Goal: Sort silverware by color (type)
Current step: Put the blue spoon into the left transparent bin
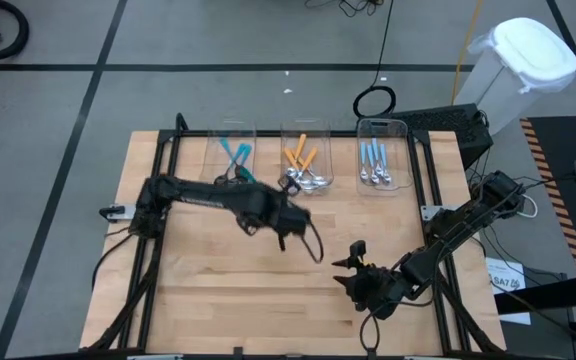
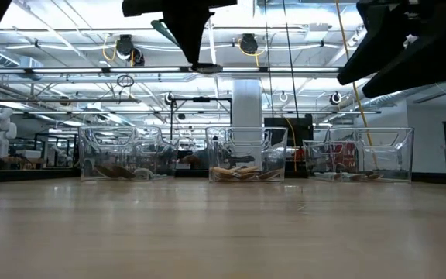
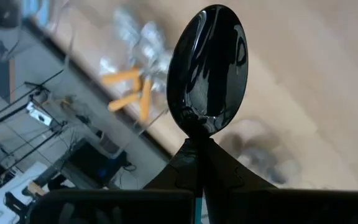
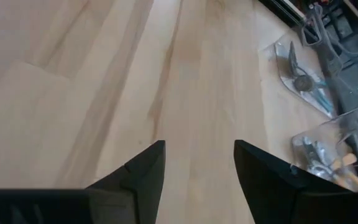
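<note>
Dark arm on the left stretches from its base across the table toward the middle, its left gripper [image 1: 286, 236] hanging above the boards just in front of the middle bin [image 1: 305, 155]. The right arm sits folded low at the near right, right gripper [image 1: 351, 270] pointing left over bare wood. Table [image 1: 218, 280] is pale butcher-block, and behind it there's a big workshop with ceiling lights and racks. Three clear bins line the far edge: teal spoons [image 1: 234, 158] in the left bin [image 1: 231, 152], orange spoons [image 1: 301, 160] in the middle one, light-blue spoons [image 1: 374, 160] in the right bin [image 1: 382, 153]. Left fingers are clamped tight on a black-bowled spoon [image 3: 209, 68], bowl sticking out past the tips. Right fingers [image 4: 143, 171] are partly open, holding nothing.
</note>
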You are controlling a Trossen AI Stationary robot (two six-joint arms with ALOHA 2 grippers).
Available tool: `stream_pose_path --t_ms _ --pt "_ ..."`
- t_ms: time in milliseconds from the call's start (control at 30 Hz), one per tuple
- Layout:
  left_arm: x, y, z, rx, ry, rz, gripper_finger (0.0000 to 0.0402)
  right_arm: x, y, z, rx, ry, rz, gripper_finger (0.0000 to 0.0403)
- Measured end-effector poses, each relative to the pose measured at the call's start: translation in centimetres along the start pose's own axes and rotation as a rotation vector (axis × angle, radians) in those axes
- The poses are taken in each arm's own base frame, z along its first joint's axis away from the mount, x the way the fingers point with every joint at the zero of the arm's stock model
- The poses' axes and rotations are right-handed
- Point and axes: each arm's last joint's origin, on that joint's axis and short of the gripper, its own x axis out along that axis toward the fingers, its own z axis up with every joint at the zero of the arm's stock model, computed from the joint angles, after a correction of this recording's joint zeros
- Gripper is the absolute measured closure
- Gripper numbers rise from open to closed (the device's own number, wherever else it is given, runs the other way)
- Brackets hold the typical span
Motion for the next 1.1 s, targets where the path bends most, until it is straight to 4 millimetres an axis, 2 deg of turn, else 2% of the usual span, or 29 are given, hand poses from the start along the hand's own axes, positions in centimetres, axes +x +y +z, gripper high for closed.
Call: stream_pose_path --t_ms 233,567,800,1100 --pt "0.9 2.5 -5.1 0.014 0.028 -0.025 0.0396 -0.6 -1.6 0.0 -0.031 0.023 -0.017 0.0216" --pt "3.9 3.9 -12.2 0.049 0.119 -0.128 0.0396 -3.0 -4.1 0.0 0.015 0.018 -0.025 0.0216" --pt "7.9 3.9 -15.2 0.165 0.27 -0.228 0.0396 -3.2 -4.4 -0.1 0.002 0.023 -0.027 0.0216" --pt "11.0 3.5 -18.0 0.174 0.315 -0.356 0.0396 -3.2 -4.4 -0.2 -0.001 0.033 -0.028 0.0216"
